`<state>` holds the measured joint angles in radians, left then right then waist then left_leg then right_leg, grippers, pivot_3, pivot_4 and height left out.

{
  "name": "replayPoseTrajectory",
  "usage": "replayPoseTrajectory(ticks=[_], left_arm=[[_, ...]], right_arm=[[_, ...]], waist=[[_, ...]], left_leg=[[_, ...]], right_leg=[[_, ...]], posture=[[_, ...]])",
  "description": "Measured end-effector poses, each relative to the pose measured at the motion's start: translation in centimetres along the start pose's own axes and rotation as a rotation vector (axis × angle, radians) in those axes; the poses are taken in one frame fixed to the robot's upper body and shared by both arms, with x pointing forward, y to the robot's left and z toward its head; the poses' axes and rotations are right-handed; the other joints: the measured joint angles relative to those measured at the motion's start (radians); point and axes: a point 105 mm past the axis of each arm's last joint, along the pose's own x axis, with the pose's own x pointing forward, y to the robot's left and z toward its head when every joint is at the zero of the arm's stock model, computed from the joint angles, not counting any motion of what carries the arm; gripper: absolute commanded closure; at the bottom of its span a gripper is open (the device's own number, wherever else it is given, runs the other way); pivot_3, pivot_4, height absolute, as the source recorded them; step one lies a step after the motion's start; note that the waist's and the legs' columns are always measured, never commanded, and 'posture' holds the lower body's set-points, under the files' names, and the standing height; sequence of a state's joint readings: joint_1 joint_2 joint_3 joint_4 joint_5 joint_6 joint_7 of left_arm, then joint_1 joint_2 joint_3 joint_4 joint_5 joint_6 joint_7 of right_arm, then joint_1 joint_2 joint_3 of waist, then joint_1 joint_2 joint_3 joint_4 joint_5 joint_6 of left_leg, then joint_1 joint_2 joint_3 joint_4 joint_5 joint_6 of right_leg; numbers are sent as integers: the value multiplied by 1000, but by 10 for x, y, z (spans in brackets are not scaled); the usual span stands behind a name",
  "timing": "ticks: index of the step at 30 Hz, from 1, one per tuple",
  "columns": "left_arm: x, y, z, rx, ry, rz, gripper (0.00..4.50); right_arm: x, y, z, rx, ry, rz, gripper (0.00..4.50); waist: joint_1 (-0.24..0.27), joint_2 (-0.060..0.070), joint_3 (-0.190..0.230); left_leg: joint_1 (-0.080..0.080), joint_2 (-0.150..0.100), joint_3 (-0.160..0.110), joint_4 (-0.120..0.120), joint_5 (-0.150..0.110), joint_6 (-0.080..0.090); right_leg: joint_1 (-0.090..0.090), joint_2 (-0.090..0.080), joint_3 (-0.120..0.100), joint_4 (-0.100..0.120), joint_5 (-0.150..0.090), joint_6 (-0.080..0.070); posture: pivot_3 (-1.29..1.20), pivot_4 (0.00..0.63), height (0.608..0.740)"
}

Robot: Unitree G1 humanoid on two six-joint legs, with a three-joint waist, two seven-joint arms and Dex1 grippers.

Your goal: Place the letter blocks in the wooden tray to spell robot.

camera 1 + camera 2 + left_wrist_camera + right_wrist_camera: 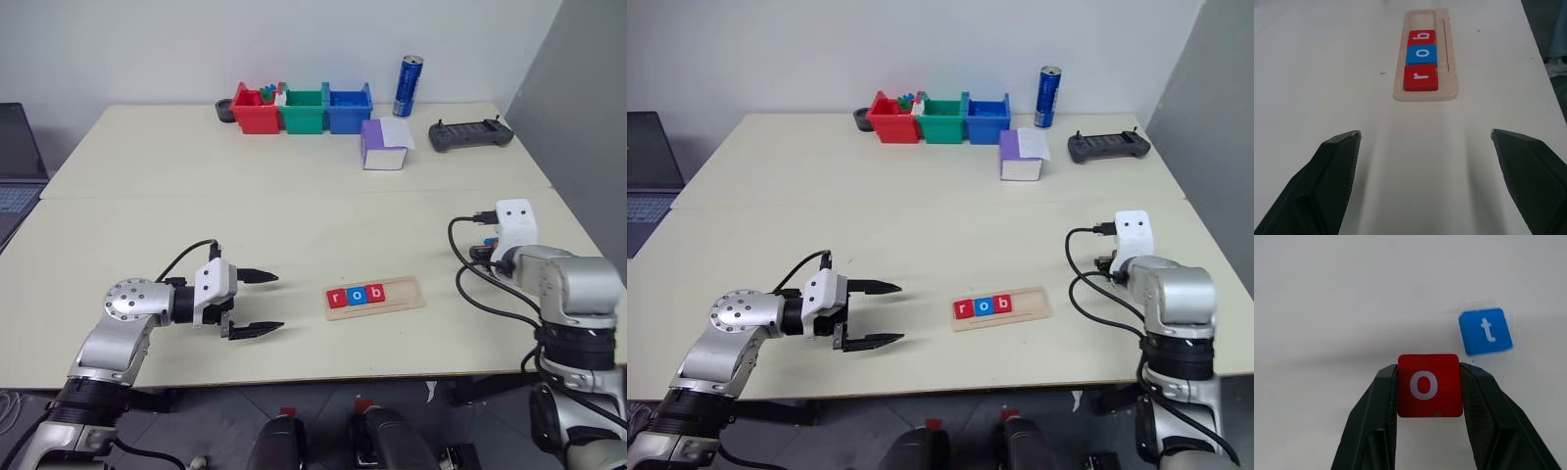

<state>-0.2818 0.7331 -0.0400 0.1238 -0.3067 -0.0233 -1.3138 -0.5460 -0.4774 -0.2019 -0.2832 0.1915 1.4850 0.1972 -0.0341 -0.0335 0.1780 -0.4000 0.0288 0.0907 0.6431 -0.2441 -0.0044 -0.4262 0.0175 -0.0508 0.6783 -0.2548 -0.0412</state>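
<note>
The wooden tray (375,298), pale and narrow, lies near the table's (294,225) front edge with a red r (338,298), a blue o (357,296) and a red b (375,293) filling its left half. The left gripper (257,303) hovers just left of it, fingers spread wide and empty. The right gripper (1428,387) pinches a red o tile (1429,385) between both fingers; a blue t tile (1485,331) lies just beyond on the tabletop.

At the table's (147,206) far edge: three bins (302,108), a blue can (408,86), a purple-and-white box (384,145), a black controller (470,134).
</note>
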Motion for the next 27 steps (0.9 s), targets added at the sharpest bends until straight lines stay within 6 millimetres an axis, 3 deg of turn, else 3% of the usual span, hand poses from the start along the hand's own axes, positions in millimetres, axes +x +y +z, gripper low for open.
replayPoseTrajectory(ticks=[6,12,21,27], left_arm=[[6,8,3,26,-15,-33,0],[9,9,1,26,-15,-64,0],[8,7,1,35,-16,-82,0],[5,7,-2,29,-4,-72,0]], right_arm=[[-17,25,-44,-7,86,123,3048],[-20,28,-52,-60,102,111,3048],[-27,17,-40,-106,93,140,34],[-52,-18,-9,-269,103,177,34]], waist=[[3,0,0],[3,0,0],[3,0,0],[6,-1,1]], left_leg=[[-1,0,-1,1,0,0],[-1,0,-1,1,0,0],[-1,-1,-1,1,0,0],[-1,-1,-1,0,-1,1]], right_leg=[[0,0,0,0,0,0],[0,0,0,-1,0,0],[0,0,0,-2,0,0],[1,0,-1,-5,0,0]], posture=[[0,150,740],[0,150,740],[0,150,740],[0,150,740]])
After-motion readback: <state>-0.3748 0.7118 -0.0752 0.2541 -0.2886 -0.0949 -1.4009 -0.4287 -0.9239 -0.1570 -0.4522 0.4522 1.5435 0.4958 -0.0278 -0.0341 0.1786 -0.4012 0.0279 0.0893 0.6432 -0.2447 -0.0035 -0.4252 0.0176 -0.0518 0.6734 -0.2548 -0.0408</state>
